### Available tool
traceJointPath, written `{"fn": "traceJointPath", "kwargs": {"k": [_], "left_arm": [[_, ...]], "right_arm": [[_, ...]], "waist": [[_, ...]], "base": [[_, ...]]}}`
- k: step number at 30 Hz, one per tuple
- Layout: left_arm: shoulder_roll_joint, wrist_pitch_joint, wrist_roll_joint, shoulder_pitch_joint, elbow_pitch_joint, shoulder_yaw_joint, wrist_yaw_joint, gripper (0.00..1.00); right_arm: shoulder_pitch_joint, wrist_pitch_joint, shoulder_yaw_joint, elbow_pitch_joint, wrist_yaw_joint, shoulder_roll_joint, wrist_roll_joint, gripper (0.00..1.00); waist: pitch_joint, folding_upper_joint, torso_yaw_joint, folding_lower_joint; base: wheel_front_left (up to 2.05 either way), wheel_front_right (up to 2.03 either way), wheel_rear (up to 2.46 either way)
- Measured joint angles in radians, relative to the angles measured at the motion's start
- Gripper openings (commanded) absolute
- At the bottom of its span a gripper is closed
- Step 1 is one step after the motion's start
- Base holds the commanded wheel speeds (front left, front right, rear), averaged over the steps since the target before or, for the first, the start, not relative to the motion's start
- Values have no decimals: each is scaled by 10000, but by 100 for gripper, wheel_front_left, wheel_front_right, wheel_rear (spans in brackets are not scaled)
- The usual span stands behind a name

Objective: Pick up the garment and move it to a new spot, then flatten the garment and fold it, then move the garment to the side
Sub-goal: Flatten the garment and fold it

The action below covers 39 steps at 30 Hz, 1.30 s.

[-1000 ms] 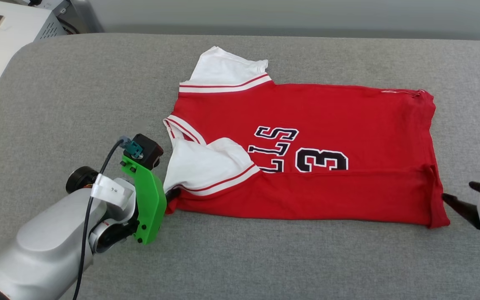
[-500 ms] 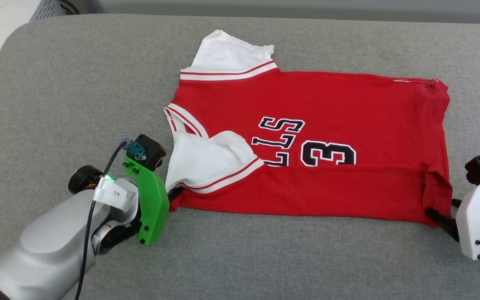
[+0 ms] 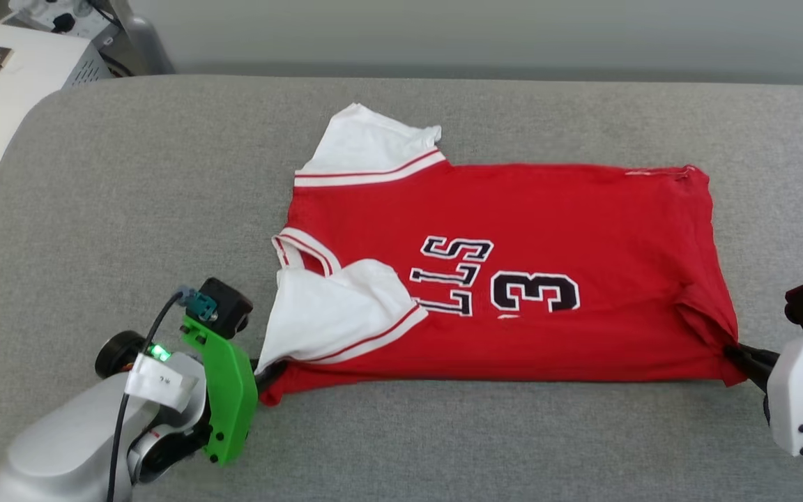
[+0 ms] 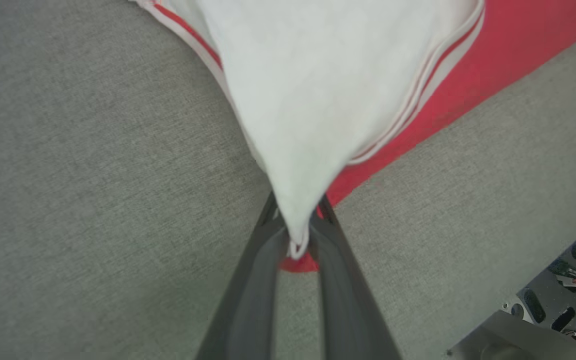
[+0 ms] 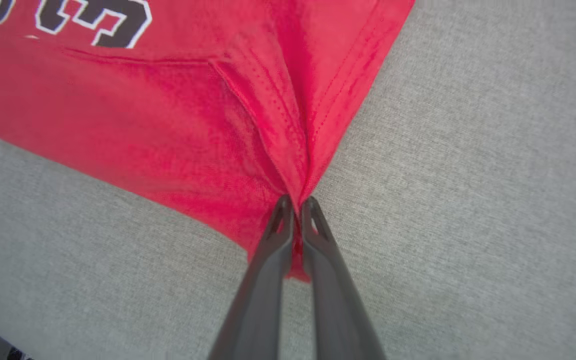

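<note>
The garment [image 3: 548,230], a red jersey T-shirt with white sleeves and black lettering, lies sideways on the grey table [image 3: 129,209], collar to the left, its near edge folded over. My left gripper [image 3: 265,369] is shut on the near white sleeve's corner [image 4: 295,235] and red cloth at the shirt's near-left end. At the near-right hem corner, my right gripper [image 3: 739,354] is shut on bunched red fabric [image 5: 293,180], which puckers toward its fingertips. The far sleeve [image 3: 366,150] lies spread at the back.
A white and grey machine [image 3: 18,77] stands off the table's far left corner. Grey table surface stretches left of the shirt, behind it and along the front edge [image 3: 443,446].
My right gripper moved in to the near-right hem corner and shut on it, puckering the cloth. The left gripper keeps its hold. The head camera has shifted.
</note>
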Motion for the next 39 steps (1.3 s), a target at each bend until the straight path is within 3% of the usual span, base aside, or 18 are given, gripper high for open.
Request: {"fn": "traceJointPath", "kwargs": {"k": [5, 13, 20, 28, 29, 30, 31, 32, 39], "left_arm": [[612, -77, -50, 656, -899, -61, 293, 0], [1289, 140, -261, 1670, -2633, -311, 1172, 0], [1250, 174, -412, 1928, -2692, -374, 1509, 0], [750, 29, -571, 1938, -1505, -391, 1423, 0], [708, -21, -571, 1939, -1413, -393, 1404, 34], [677, -94, -573, 1943, -1356, -391, 1404, 75], [658, -194, -562, 1953, -1302, -393, 1406, 100], [660, -286, -525, 1953, -1283, -391, 1411, 100], [1231, -817, 65, 1923, -2176, -173, 1802, 100]], "right_arm": [[914, -75, -495, -702, 2, -299, 36, 0], [3031, 543, -2029, -2040, 2, -362, 33, 0], [3580, 963, -2708, -2188, 2, 222, -219, 0], [3114, 1057, -2255, -1020, 6, 838, -562, 0], [3066, 934, -2222, -907, 10, 884, -579, 0], [3054, 807, -2219, -825, 10, 938, -579, 15], [3055, 654, -2184, -750, 8, 984, -581, 48], [3058, 474, -2157, -715, 8, 984, -625, 100], [3072, -1367, -2890, -1122, -2, 1126, -1283, 100]], "waist": [[-442, 0, -70, 0], [-769, 0, -48, 0], [-415, 0, -76, 0], [-7, 0, -129, 0], [-28, 0, -124, 0], [-56, 0, -117, 0], [-104, 0, -105, 0], [-163, 0, -84, 0], [-648, 0, 115, 0]], "base": [[0, 0, 0], [0, 0, 0], [0, 0, 0], [0, 0, 0], [0, 0, 0], [0, 0, 0], [0, 0, 0], [0, 0, 0], [0, 0, 0]]}}
